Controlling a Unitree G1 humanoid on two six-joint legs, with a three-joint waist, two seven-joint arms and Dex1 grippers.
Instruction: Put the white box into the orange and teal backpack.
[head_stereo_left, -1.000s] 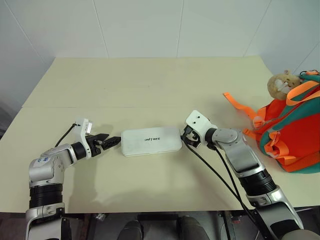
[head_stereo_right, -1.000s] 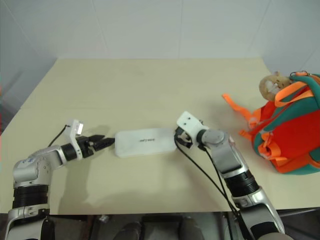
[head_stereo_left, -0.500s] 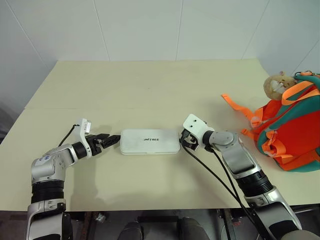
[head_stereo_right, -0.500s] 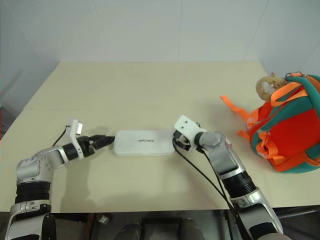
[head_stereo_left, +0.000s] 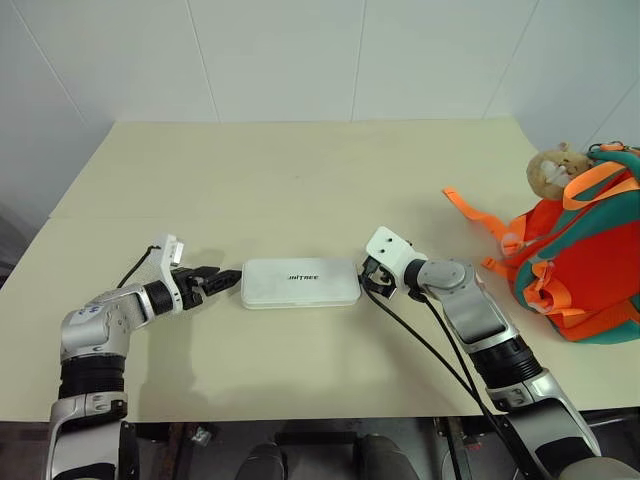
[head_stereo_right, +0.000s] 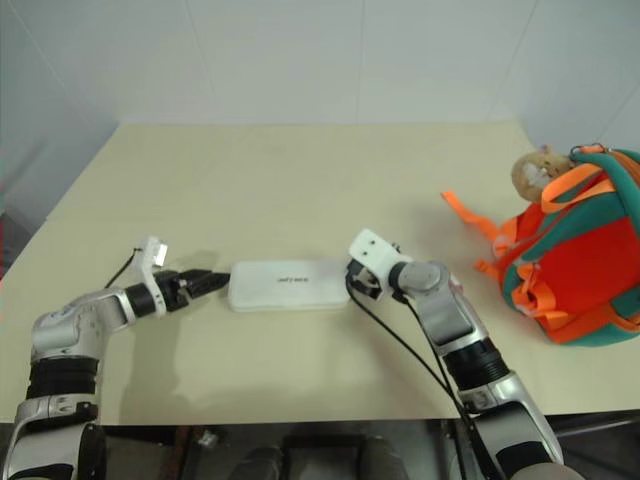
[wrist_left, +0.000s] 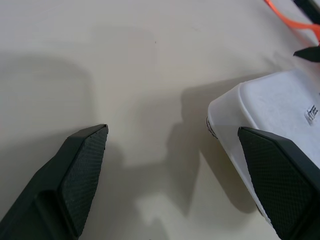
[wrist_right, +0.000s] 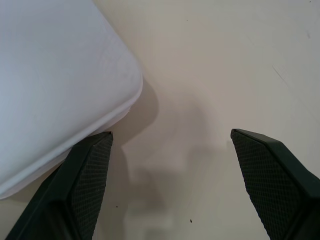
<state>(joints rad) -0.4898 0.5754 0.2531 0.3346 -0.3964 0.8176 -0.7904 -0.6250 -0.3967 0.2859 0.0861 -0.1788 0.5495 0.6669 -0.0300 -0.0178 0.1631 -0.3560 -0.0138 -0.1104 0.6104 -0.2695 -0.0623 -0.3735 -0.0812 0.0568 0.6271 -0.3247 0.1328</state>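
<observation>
The white box (head_stereo_left: 300, 283) lies flat in the middle of the cream table, its dark lettering facing up. My left gripper (head_stereo_left: 228, 282) is open at the box's left end; in the left wrist view the box's corner (wrist_left: 270, 110) lies just inside one finger (wrist_left: 280, 185). At the box's right end my right gripper (head_stereo_left: 368, 283) is also open, and one of its fingers (wrist_right: 85, 175) sits beside the box's rounded corner (wrist_right: 60, 75). The orange and teal backpack (head_stereo_left: 585, 270) stands at the table's right edge, with a tan plush hamster (head_stereo_left: 552, 168) on top.
A loose orange strap (head_stereo_left: 475, 215) trails from the backpack across the table (head_stereo_left: 300, 170) toward the right arm. A black cable runs along the right forearm. White walls close off the far side and the right corner.
The whole view tilted a little at first, then held steady. Both grippers stay open at the box's two ends, and the box lies where it was.
</observation>
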